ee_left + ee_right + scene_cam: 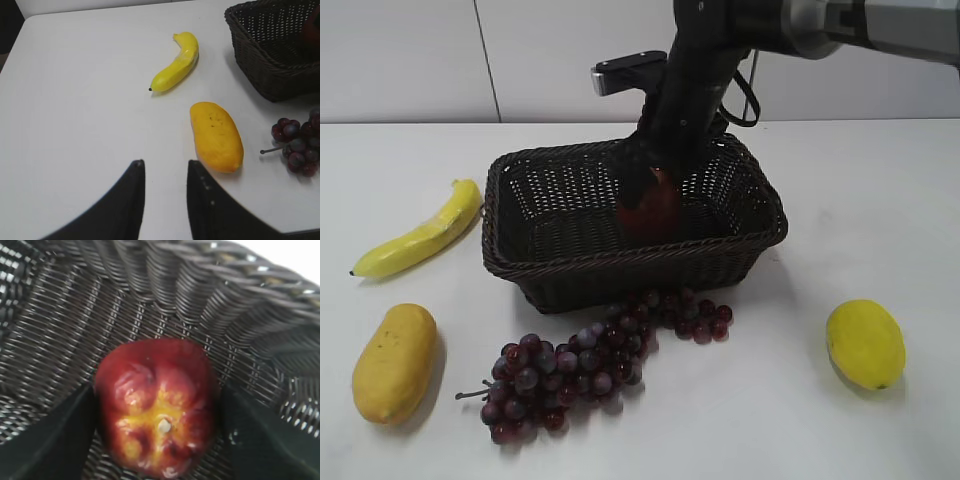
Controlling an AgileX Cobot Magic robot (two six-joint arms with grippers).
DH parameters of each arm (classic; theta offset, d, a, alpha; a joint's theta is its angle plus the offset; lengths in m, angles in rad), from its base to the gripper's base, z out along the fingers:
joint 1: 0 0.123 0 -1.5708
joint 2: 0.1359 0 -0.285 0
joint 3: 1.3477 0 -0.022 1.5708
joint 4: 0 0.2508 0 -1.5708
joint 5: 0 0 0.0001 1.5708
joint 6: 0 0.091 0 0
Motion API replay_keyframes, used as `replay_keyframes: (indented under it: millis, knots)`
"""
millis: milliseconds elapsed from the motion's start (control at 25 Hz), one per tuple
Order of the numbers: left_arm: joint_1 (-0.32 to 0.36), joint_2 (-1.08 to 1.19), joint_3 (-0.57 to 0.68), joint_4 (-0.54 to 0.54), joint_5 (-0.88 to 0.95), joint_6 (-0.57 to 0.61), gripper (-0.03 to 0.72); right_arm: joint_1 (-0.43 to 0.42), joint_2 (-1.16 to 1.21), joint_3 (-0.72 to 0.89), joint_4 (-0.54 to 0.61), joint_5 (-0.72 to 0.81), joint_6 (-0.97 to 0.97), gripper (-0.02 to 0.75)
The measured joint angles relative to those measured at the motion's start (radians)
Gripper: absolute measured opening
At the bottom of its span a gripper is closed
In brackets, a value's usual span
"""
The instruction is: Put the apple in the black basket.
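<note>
The dark red apple (648,208) is inside the black basket (620,268), low over its woven floor near the middle. My right gripper (656,176) reaches down into the basket from the back, with one finger on each side of the apple. In the right wrist view the apple (155,405) fills the space between the two fingers (157,390), which press against its sides, with the basket wall (150,290) behind. My left gripper (165,165) is open and empty over bare table, left of the basket (265,60).
A yellow banana (420,235) and an orange-yellow fruit (395,360) lie left of the basket. A purple grape bunch (590,365) lies against its front. A yellow lemon-like fruit (865,343) lies at the front right.
</note>
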Motion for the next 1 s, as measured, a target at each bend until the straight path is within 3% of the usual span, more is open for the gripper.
replay_keyframes:
  millis: [120, 320, 680, 1000]
  knots:
    - [0.000, 0.000, 0.000, 0.000, 0.000, 0.000, 0.223, 0.000, 0.013, 0.000, -0.013, -0.002, -0.003, 0.552]
    - [0.000, 0.000, 0.000, 0.000, 0.000, 0.000, 0.223, 0.000, 0.015, 0.000, -0.014, -0.002, -0.034, 0.656]
    - [0.000, 0.000, 0.000, 0.000, 0.000, 0.000, 0.223, 0.000, -0.018, -0.069, -0.039, 0.065, -0.043, 0.659]
    - [0.000, 0.000, 0.000, 0.000, 0.000, 0.000, 0.223, -0.008, -0.252, -0.104, -0.102, 0.166, -0.041, 0.623]
